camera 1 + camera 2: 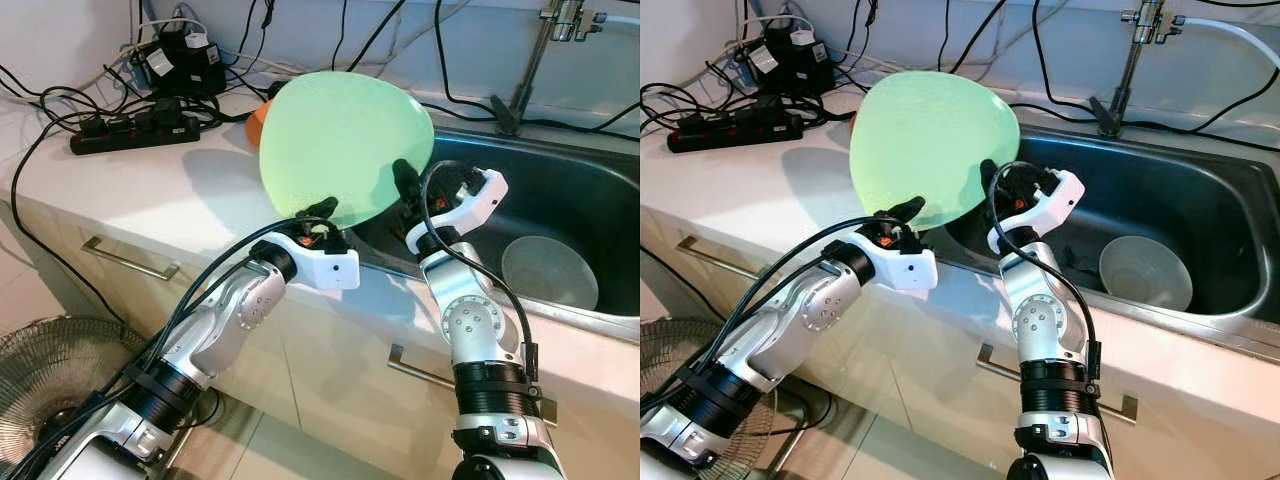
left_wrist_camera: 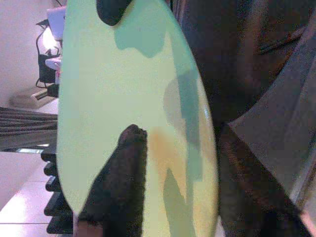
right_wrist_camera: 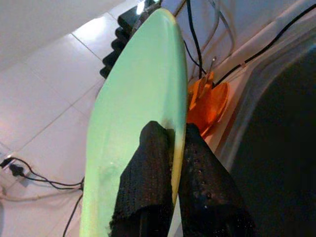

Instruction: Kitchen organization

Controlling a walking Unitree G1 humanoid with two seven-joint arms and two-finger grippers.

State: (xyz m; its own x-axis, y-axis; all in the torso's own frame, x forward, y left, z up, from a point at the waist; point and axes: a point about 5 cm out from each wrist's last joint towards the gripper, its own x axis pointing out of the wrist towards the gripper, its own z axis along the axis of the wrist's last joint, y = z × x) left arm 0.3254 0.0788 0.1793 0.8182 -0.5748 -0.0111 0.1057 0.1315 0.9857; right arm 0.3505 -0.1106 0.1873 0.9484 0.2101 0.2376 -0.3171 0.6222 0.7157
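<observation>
1. So there's this big pale green round plastic plate (image 1: 340, 140) held up on edge in the air, tilted, over the spot where the white counter (image 1: 150, 195) meets the steel sink (image 1: 560, 190)
2. Right gripper (image 3: 173, 148) is pinching the plate's rim, one black finger on each face, down at its lower right edge
3. Left gripper (image 1: 318, 212) is at the lower left edge with a finger (image 2: 123, 163) lying against the face; looks like it's clamped on too, but I can't tell for sure
4. Key relation: the sink basin is right of and below the plate, so the right arm is nearer to it. A pale round bowl (image 1: 550, 270) already sits in there
5. An orange thing (image 3: 210, 106) lies on the counter just behind the plate, with a black power strip (image 1: 135, 130) further left
</observation>
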